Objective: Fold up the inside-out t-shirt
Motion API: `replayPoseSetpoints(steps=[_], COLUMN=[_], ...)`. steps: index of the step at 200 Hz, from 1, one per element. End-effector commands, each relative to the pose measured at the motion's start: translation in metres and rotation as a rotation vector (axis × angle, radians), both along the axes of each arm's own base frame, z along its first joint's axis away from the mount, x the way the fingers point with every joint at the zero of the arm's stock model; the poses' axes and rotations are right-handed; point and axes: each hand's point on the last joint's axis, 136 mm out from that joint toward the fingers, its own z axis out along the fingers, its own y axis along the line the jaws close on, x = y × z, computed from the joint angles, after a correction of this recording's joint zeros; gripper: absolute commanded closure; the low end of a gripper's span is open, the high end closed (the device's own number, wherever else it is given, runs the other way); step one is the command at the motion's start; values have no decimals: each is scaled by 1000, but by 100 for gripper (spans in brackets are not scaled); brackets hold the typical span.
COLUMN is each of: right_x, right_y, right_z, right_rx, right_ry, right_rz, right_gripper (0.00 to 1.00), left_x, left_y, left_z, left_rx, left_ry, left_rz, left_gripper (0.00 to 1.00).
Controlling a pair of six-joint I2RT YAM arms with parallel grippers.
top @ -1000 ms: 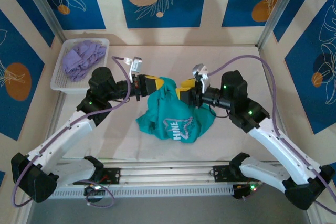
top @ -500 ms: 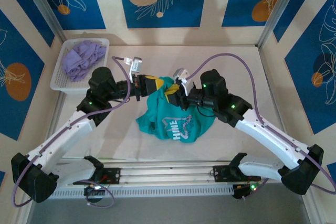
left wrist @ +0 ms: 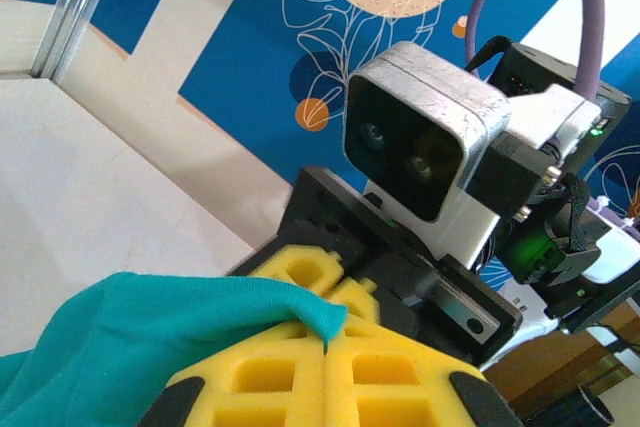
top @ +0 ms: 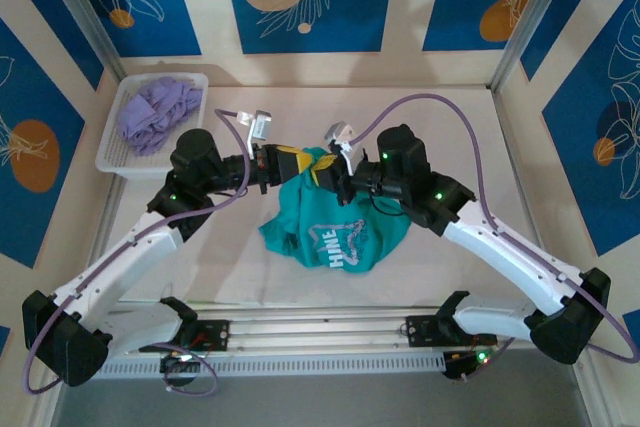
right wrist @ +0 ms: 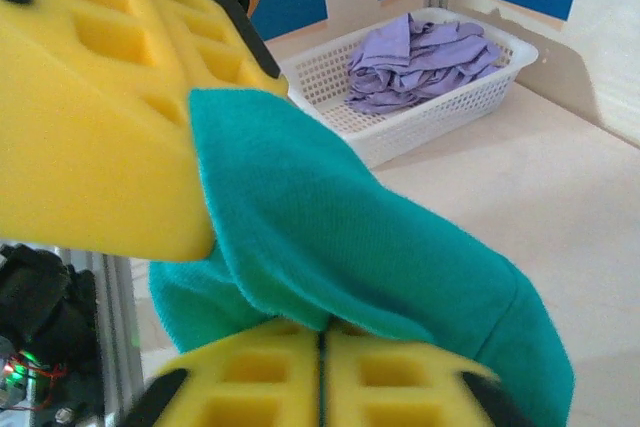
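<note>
T-shirt (top: 335,227) heaped, pinched end far-side

Shirt (top: 335,227) heaping at mid-table, basket (top: 108,152) sitting far left.
The shirt is lying bunched at the middle of the table (top: 450,117), with its far edge hanging raised off the surface. The left gripper (top: 303,160) is reaching it from the left and the right gripper (top: 322,171) from the right. The two are sitting just beside each other, each pinching a fold. The basket is standing at the far left corner, well apart from the shirt, with a garment (top: 158,112) lying in it.
</note>
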Motion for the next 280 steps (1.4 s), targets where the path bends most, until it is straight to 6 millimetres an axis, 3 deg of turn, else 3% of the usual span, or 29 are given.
replayPoseSetpoints(steps=[1, 27, 50, 77, 115, 157, 179, 227, 257, 280], right_x=[-4, -20, -37, -47, -46, -25, -19, -14, -18, -24], right_y=[-2, -18, -29, -28, -24, -26, -30, -34, -34, -36], right_z=[18, 30, 51, 64, 71, 58, 54, 51, 52, 47], right_rx=[24, 88, 232, 344, 393, 406, 406, 408, 407, 387], right_ry=[-30, 18, 110, 195, 248, 310, 319, 324, 321, 308], right_rz=[14, 83, 215, 339, 397, 326, 304, 280, 292, 306], right_gripper=[100, 100, 100, 100, 100, 100, 100, 100, 100, 100], left_x=[-2, 12, 30, 35, 41, 38, 29, 6, 26, 35], left_y=[5, 18, 30, 31, 34, 44, 46, 21, 24, 14], left_z=[5, -3, -22, -31, -42, -52, -54, -68, -84, -85], left_rx=[-3, 42, 141, 161, 216, 297, 350, 453, 567, 569], left_ry=[-26, -29, -29, -30, -34, -71, -128, -186, -175, -180], left_rz=[12, 110, 242, 261, 297, 341, 361, 275, 357, 351], left_gripper=[100, 100, 100, 100, 100, 61, 52, 44, 41, 43])
